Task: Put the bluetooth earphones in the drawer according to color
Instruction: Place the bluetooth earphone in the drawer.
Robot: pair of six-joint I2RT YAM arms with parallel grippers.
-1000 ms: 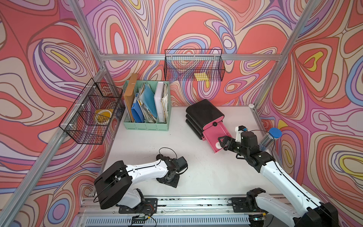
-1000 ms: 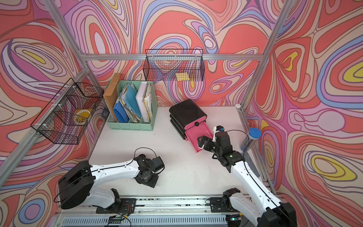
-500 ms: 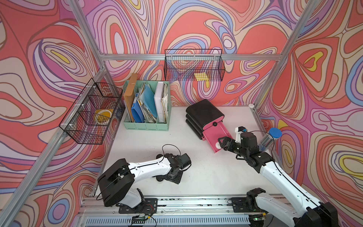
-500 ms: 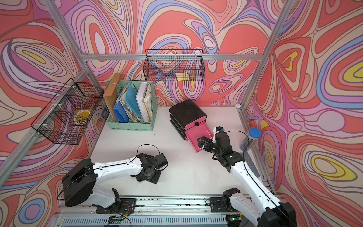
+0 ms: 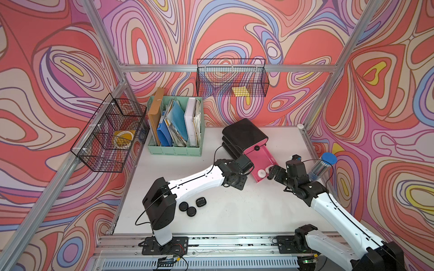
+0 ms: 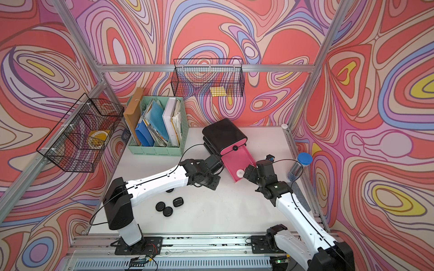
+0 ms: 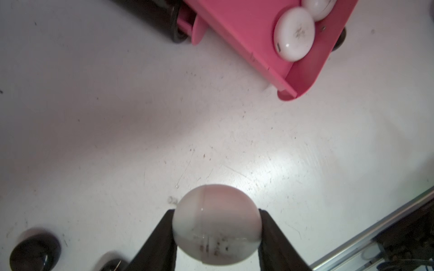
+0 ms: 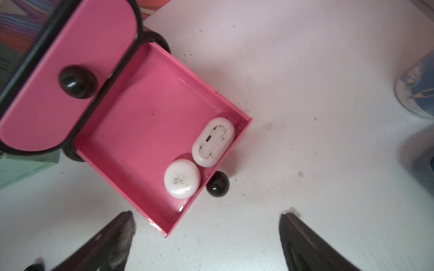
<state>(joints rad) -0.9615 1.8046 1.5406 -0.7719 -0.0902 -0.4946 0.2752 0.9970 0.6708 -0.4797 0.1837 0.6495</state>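
Jaws of left gripper (image 7: 217,214) clamp a white earphone case (image 7: 216,227) (bound for the drawer (image 8: 141,105) holding white cases (image 8: 182,178)); right gripper (image 8: 206,214) waits, jaws apart.

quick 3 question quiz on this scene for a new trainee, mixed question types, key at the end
1. True or false: the left gripper is shut on a white earphone case.
2. How many white cases lie in the open pink drawer? A) one B) two C) three
3. Fill in: the right gripper stands ___, holding nothing.

Key: 1 true; 2 B; 3 open
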